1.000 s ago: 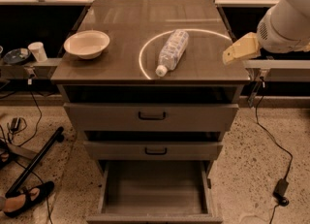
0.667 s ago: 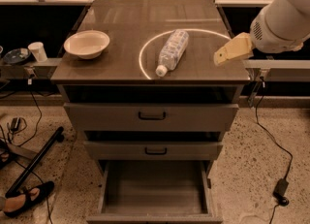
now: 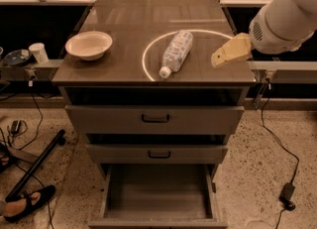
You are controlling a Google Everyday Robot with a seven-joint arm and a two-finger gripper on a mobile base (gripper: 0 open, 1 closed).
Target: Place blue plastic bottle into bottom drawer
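The blue plastic bottle (image 3: 176, 52) lies on its side on the cabinet top (image 3: 124, 25), inside a bright light ring, white cap toward the front. The bottom drawer (image 3: 157, 193) is pulled open and its flat grey inside is bare. My gripper (image 3: 218, 60) is the tan piece at the end of the white arm, coming in from the right. It hangs over the right part of the cabinet top, right of the bottle and apart from it. It holds nothing.
A white bowl (image 3: 88, 45) sits on the left of the cabinet top. Two shut drawers with dark handles (image 3: 155, 118) are above the open one. A cup (image 3: 38, 52) stands on a shelf at left. Cables and a dark pole (image 3: 34, 166) lie on the floor.
My gripper and arm have moved left, farther in over the cabinet top, closer to the bottle. The bottle, bowl and drawers have not moved.
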